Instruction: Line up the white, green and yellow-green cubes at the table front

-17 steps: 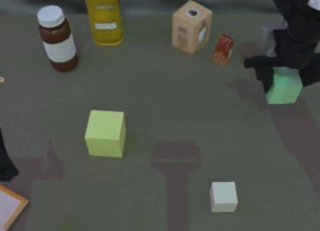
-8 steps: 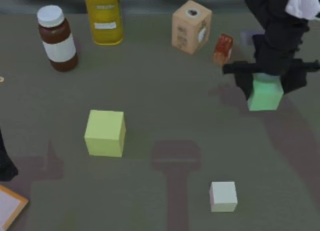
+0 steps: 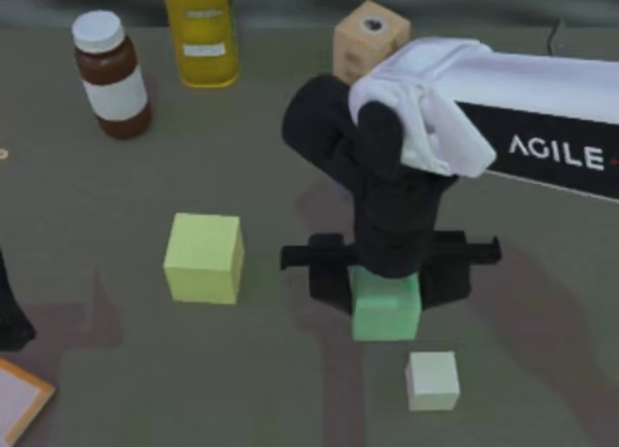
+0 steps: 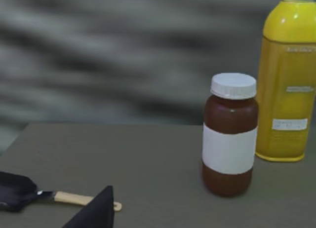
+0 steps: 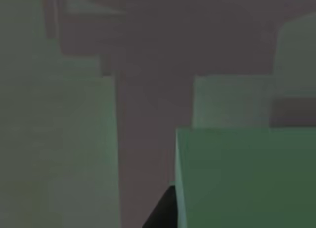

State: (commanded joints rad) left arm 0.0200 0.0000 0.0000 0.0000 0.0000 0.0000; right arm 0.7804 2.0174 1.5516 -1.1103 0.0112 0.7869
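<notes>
Three cubes, none lined up yet: your right gripper (image 3: pixel 387 265) is clamped on the green cube (image 3: pixel 386 307), mid-bench just behind the white cube (image 3: pixel 431 379). You have the yellow-green cube (image 3: pixel 203 256) resting well left; your left arm sits parked.

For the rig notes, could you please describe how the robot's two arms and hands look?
The right arm has a white shell over black links, with a black panel lettered AGILE in white. Its right hand is matte black, with a wide crossbar. Of the left arm, only a black sliver shows at the table's left edge.
</notes>
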